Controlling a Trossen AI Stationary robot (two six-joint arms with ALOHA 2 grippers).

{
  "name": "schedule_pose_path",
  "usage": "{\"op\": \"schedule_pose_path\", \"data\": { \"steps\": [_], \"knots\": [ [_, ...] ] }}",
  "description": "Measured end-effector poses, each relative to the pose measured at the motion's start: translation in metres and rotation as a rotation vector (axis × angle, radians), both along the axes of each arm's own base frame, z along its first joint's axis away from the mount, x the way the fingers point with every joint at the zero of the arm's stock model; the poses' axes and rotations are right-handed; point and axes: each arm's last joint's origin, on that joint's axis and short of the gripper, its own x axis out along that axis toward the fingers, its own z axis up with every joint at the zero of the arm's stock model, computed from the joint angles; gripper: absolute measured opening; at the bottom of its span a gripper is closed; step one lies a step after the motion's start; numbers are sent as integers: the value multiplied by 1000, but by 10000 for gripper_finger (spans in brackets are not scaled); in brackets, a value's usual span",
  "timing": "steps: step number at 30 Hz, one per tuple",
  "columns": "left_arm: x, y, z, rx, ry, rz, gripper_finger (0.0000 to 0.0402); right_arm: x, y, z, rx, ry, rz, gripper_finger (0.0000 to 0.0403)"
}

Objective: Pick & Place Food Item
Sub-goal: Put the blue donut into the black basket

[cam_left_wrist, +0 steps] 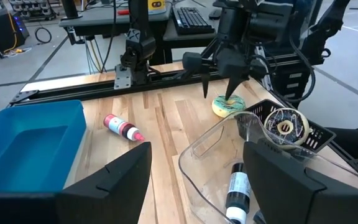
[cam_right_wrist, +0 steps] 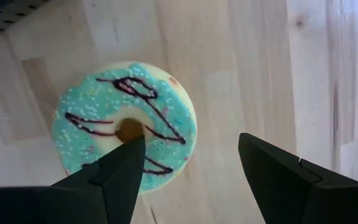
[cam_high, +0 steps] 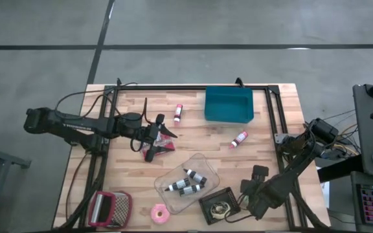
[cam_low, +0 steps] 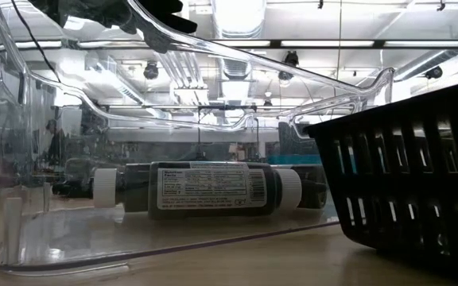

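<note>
The right end effector (cam_right_wrist: 188,180) stands directly above a doughnut (cam_right_wrist: 124,124) with pale blue icing and dark squiggles, its two dark fingers spread apart and holding nothing; one finger tip (cam_right_wrist: 126,165) overlaps the doughnut's hole and the other lies off its edge over bare wood. Seen from the left wrist, the doughnut (cam_left_wrist: 228,105) lies flat on the wooden counter (cam_left_wrist: 166,124), just beside a small black basket (cam_left_wrist: 291,127) that holds a dark-iced doughnut, and the right end effector (cam_left_wrist: 219,93) points down at it with its tips spread. From above, the right arm reaches in from the counter's right edge toward the near side, by the black basket (cam_high: 220,204). The left end effector (cam_high: 155,137) hovers over the middle-left of the counter, its fingers wide apart and empty, near a clear plastic tub (cam_high: 186,181) that holds dark bottles with white caps (cam_high: 195,175). Two small pink bottles (cam_high: 239,138) lie on the bare wood, and a blue bin (cam_high: 229,104) sits at the far edge. A red and silver grater (cam_high: 109,208) and a pink ring (cam_high: 158,212) lie at the near-left corner.
</note>
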Motion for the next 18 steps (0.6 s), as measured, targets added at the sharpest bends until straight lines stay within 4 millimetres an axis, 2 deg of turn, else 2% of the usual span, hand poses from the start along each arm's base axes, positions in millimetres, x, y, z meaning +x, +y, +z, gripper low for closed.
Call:
{"op": "schedule_pose_path", "data": {
  "steps": [9, 18],
  "knots": [
    [0, 0, 0, 1, 0, 1, 259, 0, 1, -14, 67, -26, -1, 254],
    [0, 0, 0, 1, -1, 1, 259, -5, -5, -28, 64, -31, -16, 249]
  ]
}}
